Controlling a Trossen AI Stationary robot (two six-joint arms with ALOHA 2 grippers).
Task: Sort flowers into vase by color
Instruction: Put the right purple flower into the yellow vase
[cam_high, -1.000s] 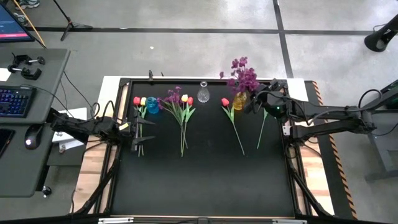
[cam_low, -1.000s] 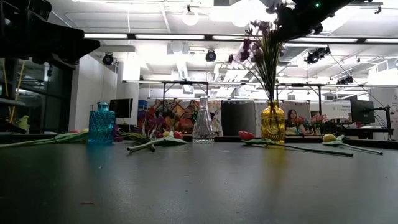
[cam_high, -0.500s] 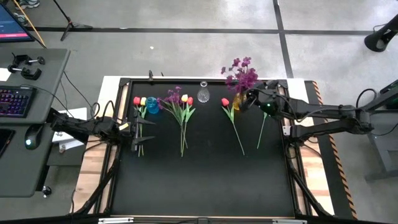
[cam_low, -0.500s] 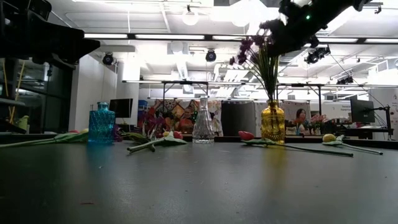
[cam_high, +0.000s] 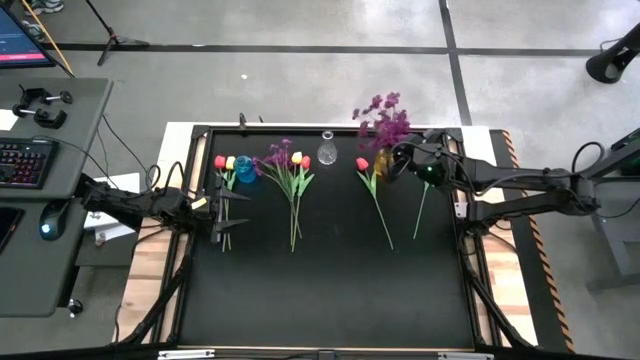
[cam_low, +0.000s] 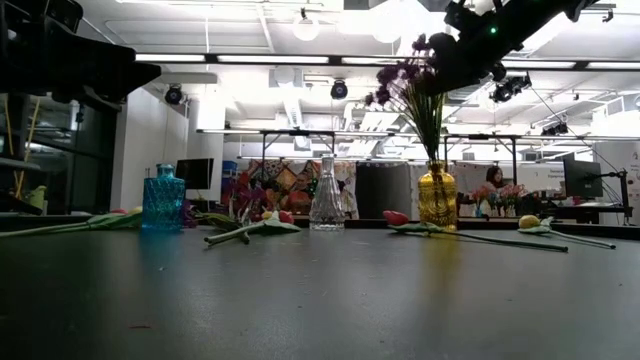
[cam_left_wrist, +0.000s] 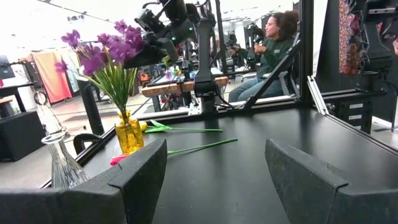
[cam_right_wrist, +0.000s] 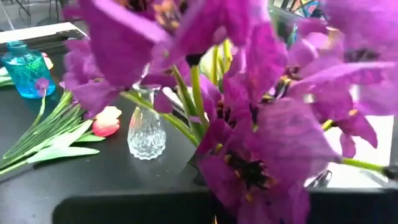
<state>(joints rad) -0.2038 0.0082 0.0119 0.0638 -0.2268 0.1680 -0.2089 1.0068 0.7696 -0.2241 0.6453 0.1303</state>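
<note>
A purple blossom sprig (cam_low: 405, 80) stands with its green stems in the yellow vase (cam_low: 437, 198), leaning toward the table's left. My right gripper (cam_high: 402, 160) is up at its blossoms, which fill the right wrist view (cam_right_wrist: 249, 124). My left gripper (cam_left_wrist: 214, 180) hangs open at the table's left edge (cam_high: 225, 205), over tulip stems. Red and yellow tulips (cam_high: 224, 163) lie beside the blue vase (cam_high: 245, 168). A mixed bunch (cam_high: 290, 165) lies on the table near the clear vase (cam_high: 327, 152). A red tulip (cam_high: 362, 164) and a yellow tulip (cam_low: 528, 222) lie by the yellow vase. My right gripper (cam_low: 452, 55) is shut on the purple sprig high up, just below the blossom heads (cam_low: 425, 75), coming from the table's right and above. The blossoms hide the fingertips. The sprig is tilted, with its stem ends (cam_low: 436, 150) down inside the yellow vase.
The three vases stand in a row near the far edge, with loose flowers lying between and in front of them. The near half of the black table top (cam_high: 330, 290) holds nothing. A person (cam_left_wrist: 273, 43) sits in the room beyond the table.
My right gripper has moved toward the table's left and slightly toward the far edge. The purple sprig's top has tipped leftward with it, while the stems have stayed in the yellow vase. The vase has kept its place.
</note>
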